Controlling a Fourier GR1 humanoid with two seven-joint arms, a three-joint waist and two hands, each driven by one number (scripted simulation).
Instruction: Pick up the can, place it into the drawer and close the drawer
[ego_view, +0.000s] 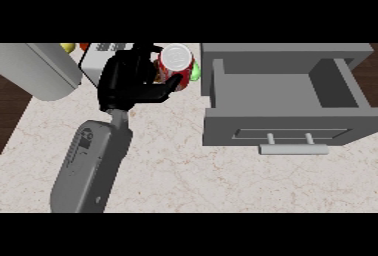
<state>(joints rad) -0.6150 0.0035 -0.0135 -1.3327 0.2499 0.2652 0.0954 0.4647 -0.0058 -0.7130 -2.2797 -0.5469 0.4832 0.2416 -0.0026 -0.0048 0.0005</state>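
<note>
One hand (131, 82) shows in the head view, at the end of a grey forearm coming up from the lower left; by its place at the view's left it reads as the left hand, and the right hand is nowhere in view. Its fingers are curled against the can (176, 64), with the thumb reaching across the can's lower side, so it counts as closed on the can. Can stands upright, silver top facing the camera, red wall showing below, long axis vertical. It sits just right of the palm, at the far side of the counter (221, 175), close to the drawer's left wall but not inside. Something green peeks out behind the can on its right; too hidden to name. Drawer (284, 92) is pulled open, grey, with its handle (293, 148) on the near front panel. Key relation: the drawer cavity lies to the right of can and hand, with the left wall between them, so the can would likely need to go up and over that wall. Whether the can is off the counter yet cannot be told.
</note>
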